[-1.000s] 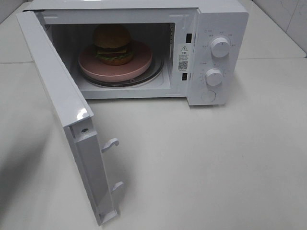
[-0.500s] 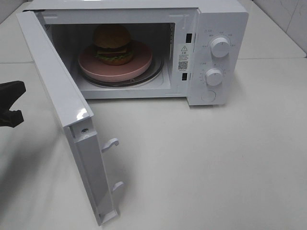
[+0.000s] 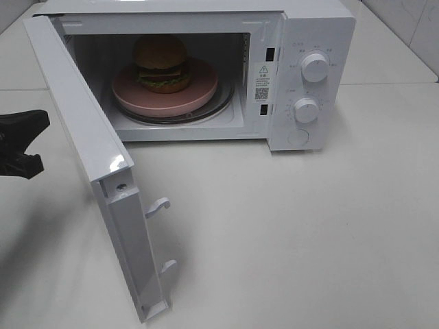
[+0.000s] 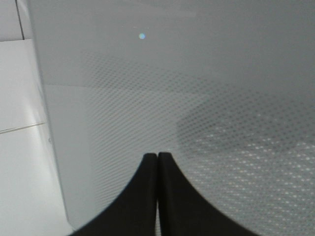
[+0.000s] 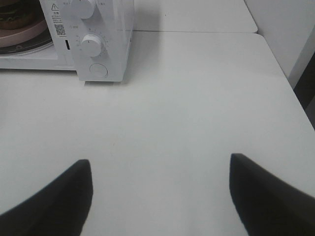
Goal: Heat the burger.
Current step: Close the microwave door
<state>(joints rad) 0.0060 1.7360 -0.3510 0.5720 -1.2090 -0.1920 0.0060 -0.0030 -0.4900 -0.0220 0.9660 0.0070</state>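
Burger point(image 3: 160, 65) sits on the pink plate point(image 3: 200, 96) inside the microwave point(image 3: 319, 24), upper middle of the high view, and the door point(image 3: 82, 130) hangs wide open toward lower left. The job now looks like shutting it. Left gripper point(image 4: 157, 158), fingers pressed together and holding nothing, is right up at the door's dotted outer face; contact I can't tell. I'd push with that closed tip out near the free edge, in a smooth arc, until the hooks point(image 3: 158, 204) seat, without shoving the whole oven. Right gripper point(image 5: 160, 160) hangs spread and empty over the table point(image 3: 309, 240). The tabletop is plain white and smooth, possibly slippery, with tiled wall point(image 3: 420, 27) at upper right.
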